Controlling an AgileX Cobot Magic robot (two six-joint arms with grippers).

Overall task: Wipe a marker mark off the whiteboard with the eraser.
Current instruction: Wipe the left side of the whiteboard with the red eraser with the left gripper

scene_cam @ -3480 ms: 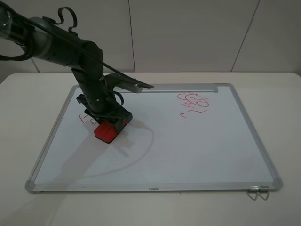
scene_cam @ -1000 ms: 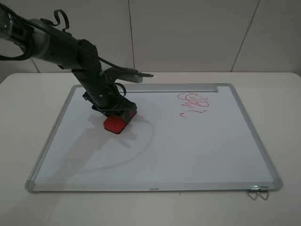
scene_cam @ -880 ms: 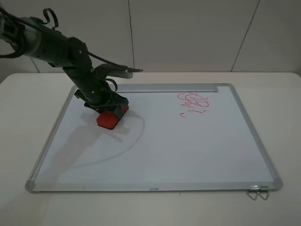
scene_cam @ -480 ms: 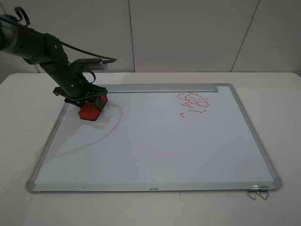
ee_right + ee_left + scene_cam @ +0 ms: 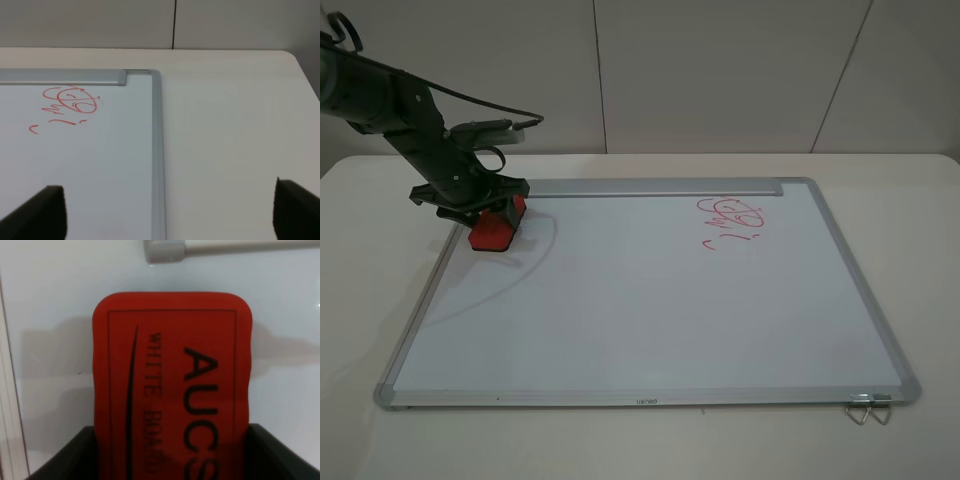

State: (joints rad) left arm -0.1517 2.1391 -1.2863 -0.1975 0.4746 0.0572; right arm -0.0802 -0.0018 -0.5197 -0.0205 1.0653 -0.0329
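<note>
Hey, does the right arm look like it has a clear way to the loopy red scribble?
Probably yes. The loopy scribble lies on bare whiteboard ahead of the open right gripper, nothing between them; the left gripper holds the eraser at the board's opposite side.

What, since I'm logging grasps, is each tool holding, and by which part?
The left tool clamps the red rectangular eraser with black lettering across its long sides, around the middle. The right tool is open, holding nothing.
</note>
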